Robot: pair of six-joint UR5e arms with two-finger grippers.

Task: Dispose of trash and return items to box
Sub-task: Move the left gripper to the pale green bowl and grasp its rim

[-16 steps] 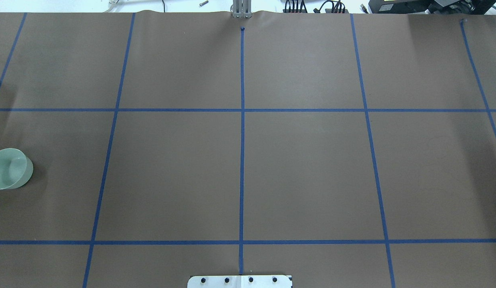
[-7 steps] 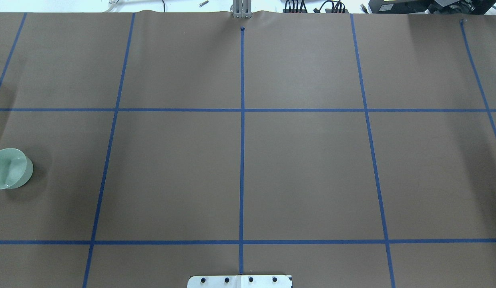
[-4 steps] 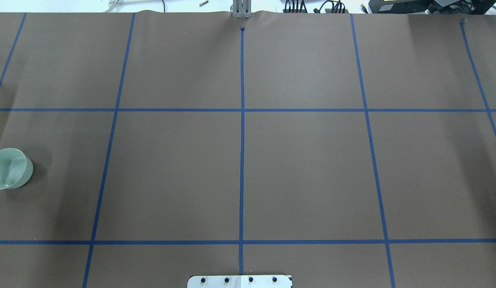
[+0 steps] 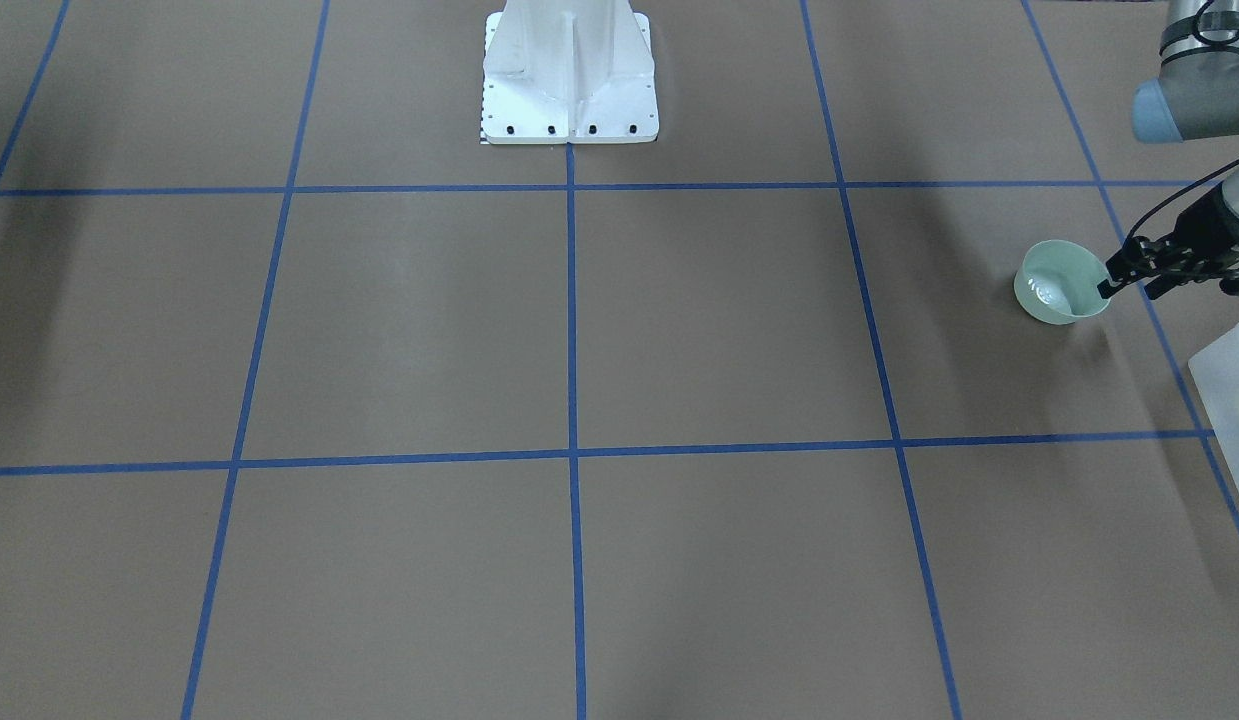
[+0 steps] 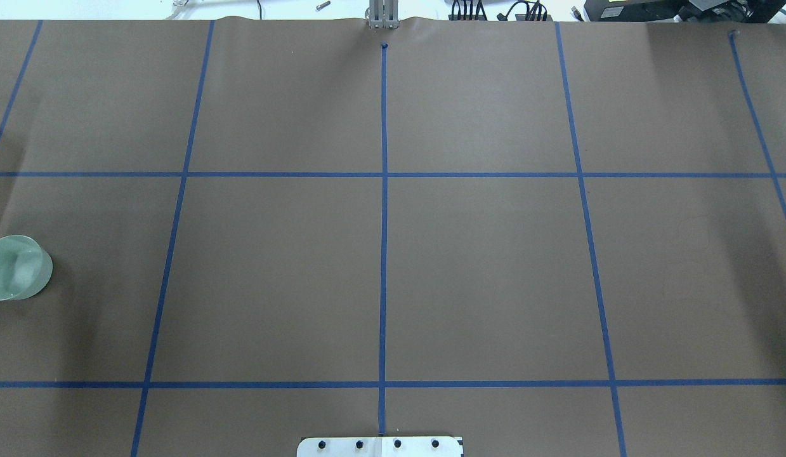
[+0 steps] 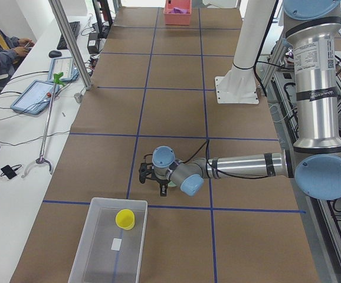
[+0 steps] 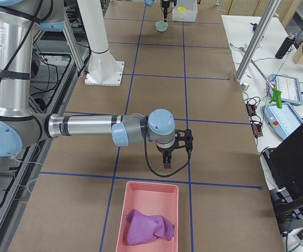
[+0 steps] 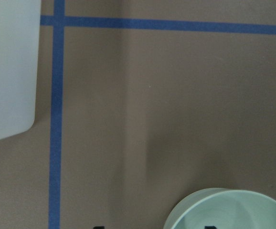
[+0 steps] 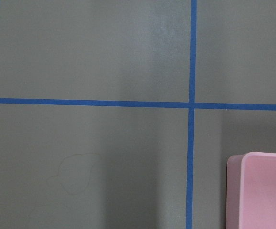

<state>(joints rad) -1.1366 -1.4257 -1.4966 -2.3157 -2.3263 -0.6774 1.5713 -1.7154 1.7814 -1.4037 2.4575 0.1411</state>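
Observation:
A pale green bowl [image 4: 1057,285] stands on the brown paper at the table's left end; it also shows in the overhead view [image 5: 18,270] and the left wrist view [image 8: 233,212]. My left gripper [image 4: 1114,285] is open at the bowl's rim, with one fingertip [image 8: 209,227] inside the bowl and the other outside it. A clear box [image 6: 111,242] with a yellow cup [image 6: 125,219] lies beside it. My right gripper [image 7: 164,157] hovers near a pink bin [image 7: 149,220] that holds a purple cloth [image 7: 146,227]; it is open.
The robot's white base plate [image 4: 569,75] stands at mid-table. The clear box's corner [image 4: 1234,400] is close to the bowl. The pink bin's corner [image 9: 264,191] shows in the right wrist view. Blue tape lines grid the paper.
The green bowl has not visibly moved. A dark fingertip has come into the overhead view at the left edge by the bowl.

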